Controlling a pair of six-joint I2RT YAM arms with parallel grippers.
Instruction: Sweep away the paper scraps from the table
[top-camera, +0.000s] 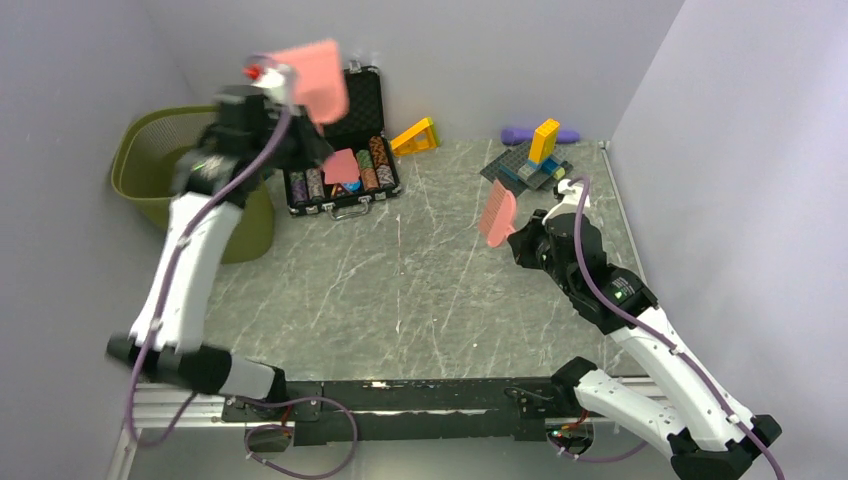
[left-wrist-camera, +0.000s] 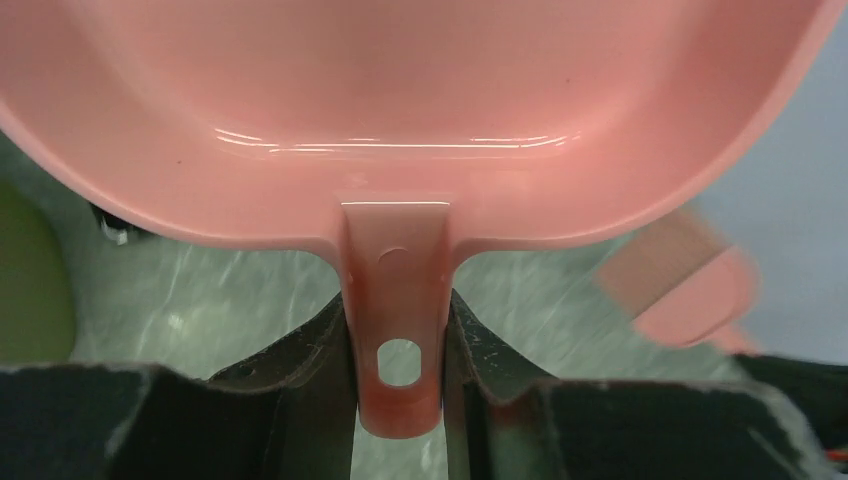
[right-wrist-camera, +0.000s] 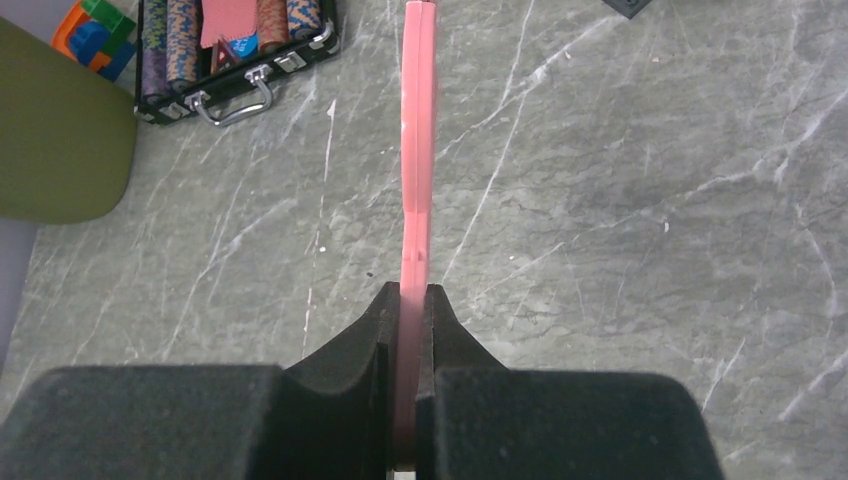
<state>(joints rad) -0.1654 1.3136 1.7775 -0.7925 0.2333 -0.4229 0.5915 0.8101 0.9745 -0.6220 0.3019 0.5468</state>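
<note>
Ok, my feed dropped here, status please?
Left end effector shut on dustpan, raised. Right end effector shut on brush. No paper scraps visible on table. Nothing blocking.

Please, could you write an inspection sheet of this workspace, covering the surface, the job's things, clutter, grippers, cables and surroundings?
Surface: table, grey-green marble pattern, nothing lying in its middle.
Job's things: paper scraps, nothing seen on the table.
Clutter: open poker chip case, yellow wedge block, baseplate with blocks and purple object, all at the far side.
Grippers: left gripper shut on the pink dustpan, raised high; right gripper shut on the pink brush, above the table.
Cables: a purple cable along each arm.
Surroundings: green bin at the left; plain walls.
</note>
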